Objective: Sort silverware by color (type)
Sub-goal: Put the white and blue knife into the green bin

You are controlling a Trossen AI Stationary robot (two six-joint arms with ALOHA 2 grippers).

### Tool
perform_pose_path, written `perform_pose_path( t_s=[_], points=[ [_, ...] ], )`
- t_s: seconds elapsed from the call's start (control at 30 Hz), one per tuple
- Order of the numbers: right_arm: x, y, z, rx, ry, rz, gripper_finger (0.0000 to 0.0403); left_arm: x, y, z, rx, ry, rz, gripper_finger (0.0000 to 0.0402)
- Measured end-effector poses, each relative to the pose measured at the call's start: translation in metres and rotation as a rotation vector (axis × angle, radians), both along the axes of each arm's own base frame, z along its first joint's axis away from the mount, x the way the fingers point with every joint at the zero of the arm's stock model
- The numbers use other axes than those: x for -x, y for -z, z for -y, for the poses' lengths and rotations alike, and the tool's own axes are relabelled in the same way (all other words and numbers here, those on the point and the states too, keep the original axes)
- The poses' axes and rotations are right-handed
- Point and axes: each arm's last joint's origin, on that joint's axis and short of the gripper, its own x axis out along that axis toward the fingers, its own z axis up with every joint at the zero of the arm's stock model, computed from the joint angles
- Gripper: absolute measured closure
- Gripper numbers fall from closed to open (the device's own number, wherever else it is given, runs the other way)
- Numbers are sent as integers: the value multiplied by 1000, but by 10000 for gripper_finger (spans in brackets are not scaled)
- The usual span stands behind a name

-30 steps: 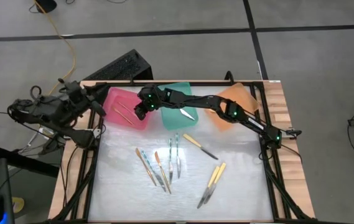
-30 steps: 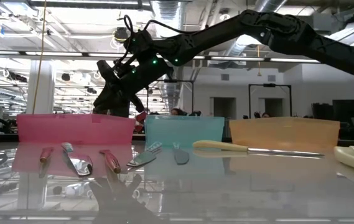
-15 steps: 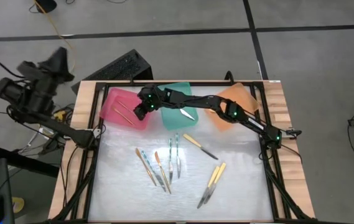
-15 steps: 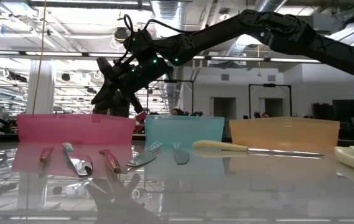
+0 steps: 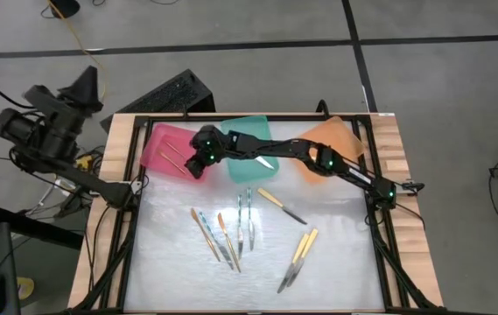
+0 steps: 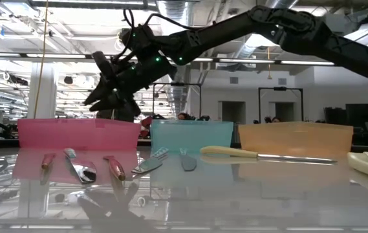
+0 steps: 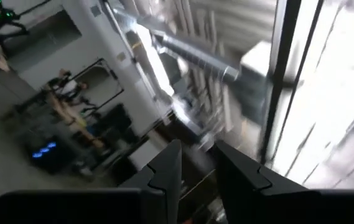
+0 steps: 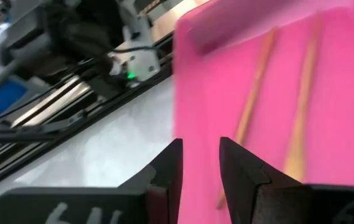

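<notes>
Wood-edged table (image 5: 395,166) with glossy pale top, pink tray (image 5: 168,138), teal tray (image 5: 250,129), orange tray (image 5: 340,136) along upper edge, silverware (image 5: 240,223) scattered mid-frame

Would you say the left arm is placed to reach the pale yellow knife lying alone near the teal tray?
Probably not as it stands: the left gripper is raised off the table's left edge, pointing away, while the pale yellow knife lies far across the table.

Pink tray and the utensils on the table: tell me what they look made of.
Pink tray: likely plastic, translucent in the low view, smooth walls. Utensils: silvery ends that glint, probably metal; coloured matte handles, plastic or wood, hard to tell.
</notes>
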Motion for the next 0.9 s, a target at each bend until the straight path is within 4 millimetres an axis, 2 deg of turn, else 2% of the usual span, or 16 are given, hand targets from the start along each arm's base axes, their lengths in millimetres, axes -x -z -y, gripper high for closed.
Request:
perform_pose_path(
  t_s=[0.07, 0.3, 0.53, 0.7, 0.9],
  points=[
    [-2, -2, -5, -21, -28, 26, 290, -1, 2, 1, 16, 11, -34, 322],
    [-8, -17, -5, -129, -1, 173, 290, 7, 4, 1, 72, 154, 46, 322],
    [-7, -34, 0, -229, -122, 258, 290, -3, 5, 7, 140, 231, 93, 322],
    [-2, -48, 2, -247, -181, 263, 290, -3, 5, 7, 133, 255, 114, 322],
    [12, -77, 5, -236, -233, 246, 290, -7, 6, 9, 118, 260, 89, 322]
  ],
)
